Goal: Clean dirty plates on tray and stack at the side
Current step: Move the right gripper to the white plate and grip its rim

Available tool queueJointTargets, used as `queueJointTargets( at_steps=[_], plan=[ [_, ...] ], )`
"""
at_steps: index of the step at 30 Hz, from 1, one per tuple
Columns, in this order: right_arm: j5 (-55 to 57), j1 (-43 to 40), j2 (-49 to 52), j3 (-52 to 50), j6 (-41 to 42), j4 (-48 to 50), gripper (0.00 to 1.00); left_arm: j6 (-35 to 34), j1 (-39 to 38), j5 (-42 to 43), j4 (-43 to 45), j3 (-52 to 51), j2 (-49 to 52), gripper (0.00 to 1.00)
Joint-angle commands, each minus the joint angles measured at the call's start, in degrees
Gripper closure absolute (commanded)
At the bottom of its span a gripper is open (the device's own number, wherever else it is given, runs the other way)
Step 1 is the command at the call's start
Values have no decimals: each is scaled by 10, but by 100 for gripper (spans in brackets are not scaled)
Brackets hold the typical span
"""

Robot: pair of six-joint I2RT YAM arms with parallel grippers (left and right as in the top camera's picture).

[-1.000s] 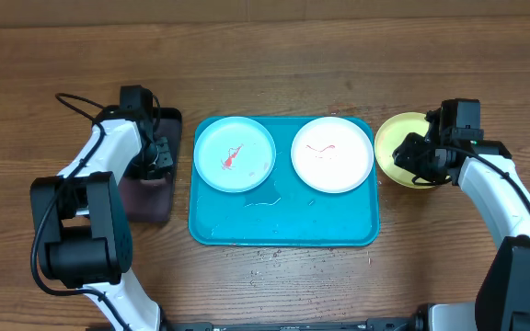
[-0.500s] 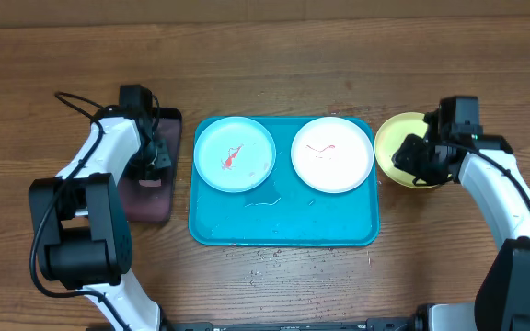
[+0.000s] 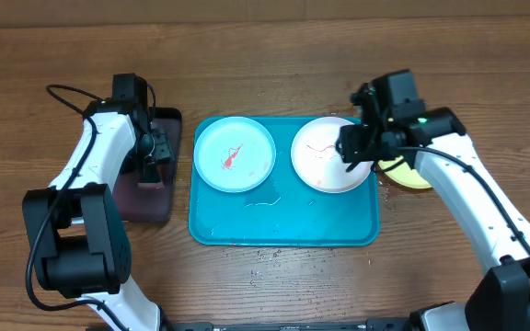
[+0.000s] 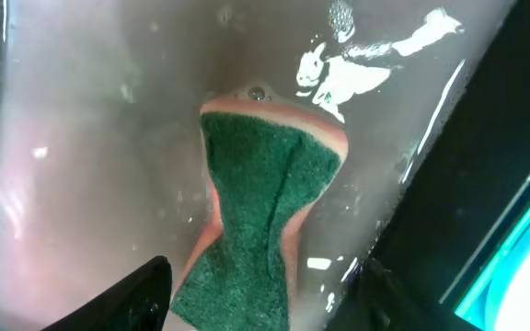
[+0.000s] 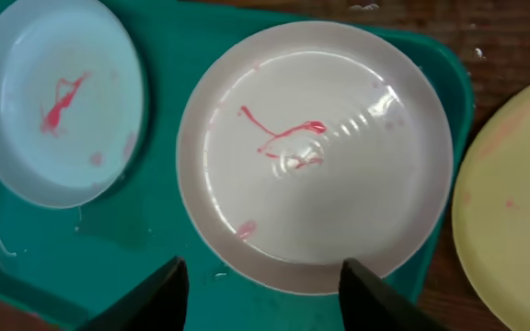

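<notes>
1. The right pincer [image 5: 263, 276] is about half open with nothing between its fingers. It hangs over the edge of the white plate [image 5: 316, 156].
2. That white plate sits in the right half of the blue tray [image 3: 283, 225]. It's got a thin red squiggle near the middle and a small pinkish spot closer to the rim.
3. The pale blue plate [image 3: 235, 154] is next to it in the left half of the same tray, with a red smear in its centre. The two plates are side by side, not overlapping.
4. The floor of the tray looks wet, with some shiny patches in front of the plates.
5. The yellow plate [image 5: 513, 211] is off the tray, on the table [image 3: 274, 55] just beside the tray's right edge. In the overhead view the right arm covers most of it. There might be faint pinkish marks on it, hard to say.
6. The left pincer [image 4: 270, 276] is open too, with its fingers spread wider than the green sponge [image 4: 260, 193] lying between them. Can't tell if either finger is actually touching it.
7. The sponge has a pinkish-orange layer around the edges and is squeezed in at the middle. It lies in the dark tray [image 3: 145, 198], which has water in it.
8. The dark tray sits just left of the blue one.
</notes>
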Motion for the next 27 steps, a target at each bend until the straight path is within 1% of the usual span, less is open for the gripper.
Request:
queueJointTargets(
  at_steps=[1,5,7,11,17,23,27],
  plan=[
    [1,19,35,91,-43,-30,44,-9,-1,11,-1,7,-9,33],
    [-8,41,102,179,-72,-71,44,-12,-1,11,-2,7,-9,32],
    [-8,52,129,195,-73,-61,45,-12,-1,11,-1,7,-9,32],
    [-10,71,172,195,-73,-11,48,-12,-1,11,-1,7,-9,33],
    [-9,100,233,195,-71,55,47,-12,-1,11,0,7,-9,34],
    [-10,120,290,193,-65,76,47,-12,-1,11,0,7,-9,35],
    [-9,130,310,193,-44,86,48,-12,-1,11,0,7,-9,37]
  ],
)
